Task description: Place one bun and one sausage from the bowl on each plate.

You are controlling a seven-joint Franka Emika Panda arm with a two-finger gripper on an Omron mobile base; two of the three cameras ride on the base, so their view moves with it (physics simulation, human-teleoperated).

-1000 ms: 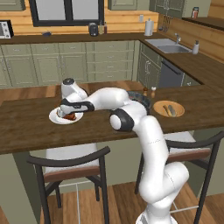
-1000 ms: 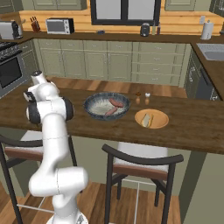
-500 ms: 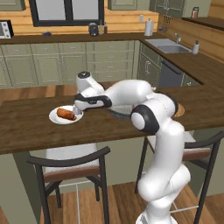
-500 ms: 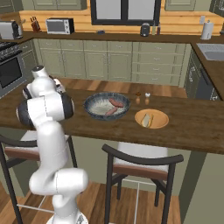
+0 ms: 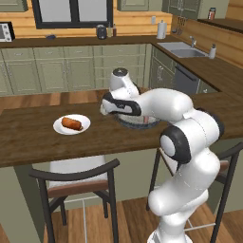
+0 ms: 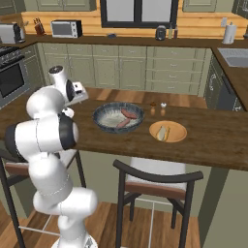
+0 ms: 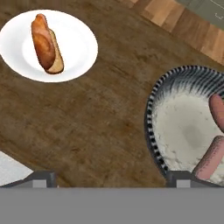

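The claw (image 7: 109, 177) is hanging with its jaws spread wide, gripping nothing, over the dark wooden counter (image 7: 92, 122) of a kitchen with green cabinets and timber walls. Just beyond its one fingertip the bowl (image 7: 183, 127) is sitting with two sausages (image 7: 210, 157) inside. Well off to its other side the white plate (image 7: 78, 43) is carrying a bun (image 7: 43, 41). Far past the bowl, the orange-tan plate (image 6: 167, 131) is holding a bun. Since a second ago the arm is swinging away from the white plate toward the bowl.
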